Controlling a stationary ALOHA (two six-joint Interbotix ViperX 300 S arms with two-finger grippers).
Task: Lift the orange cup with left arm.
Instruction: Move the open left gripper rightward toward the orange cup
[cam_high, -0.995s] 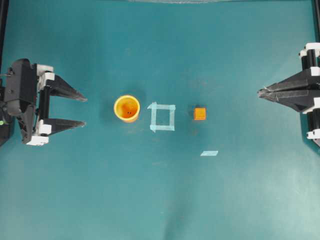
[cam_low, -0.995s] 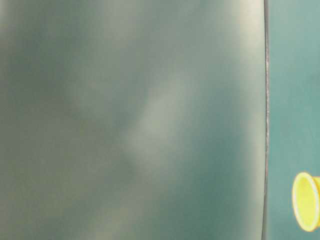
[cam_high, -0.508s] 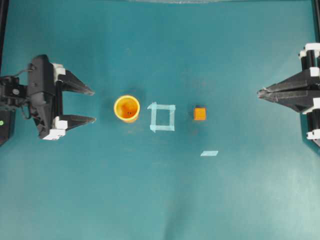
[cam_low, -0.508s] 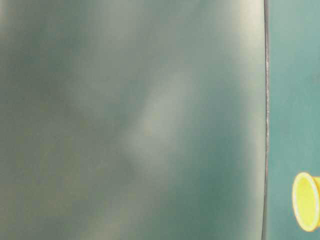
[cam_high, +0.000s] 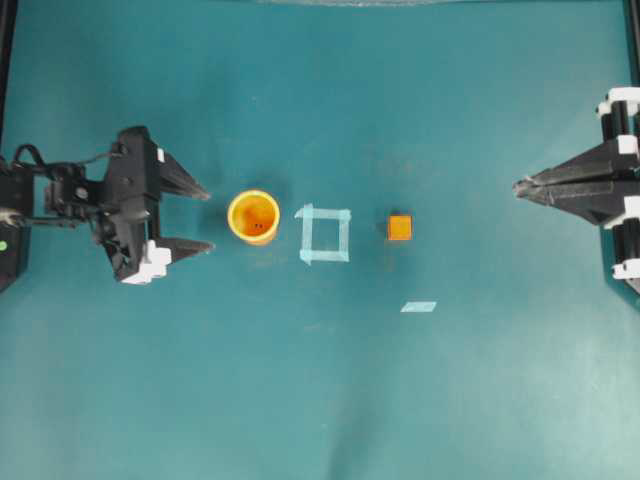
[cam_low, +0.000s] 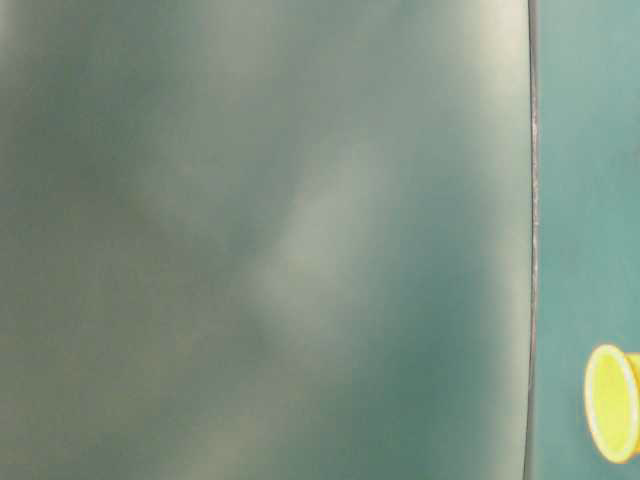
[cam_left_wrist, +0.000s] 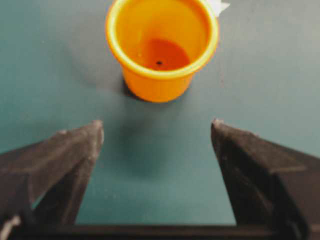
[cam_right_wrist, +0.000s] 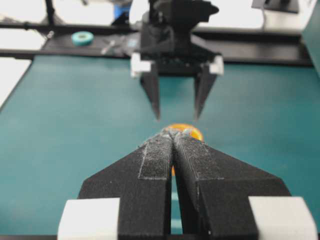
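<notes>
- Orange cup (cam_high: 253, 217): stands upright on the teal table (cam_high: 320, 400), mouth up, untouched. It sits at nine o'clock of the tape square (cam_high: 325, 234), just beside it.
- Left gripper (cam_high: 205, 219): at nine o'clock of the cup, near it but apart. Fingers spread wide and hold nothing; the tips point toward three o'clock, one on either side of the cup's line. In the wrist view the cup lies ahead of the tips, at twelve o'clock.
- Right gripper (cam_high: 518, 186): at the three o'clock edge, well apart from the cup, fingers pressed together, empty.
- Orange cube (cam_high: 399, 227): at three o'clock of the tape square.
- Loose tape strip (cam_high: 418, 306): at five o'clock of the cube.
</notes>
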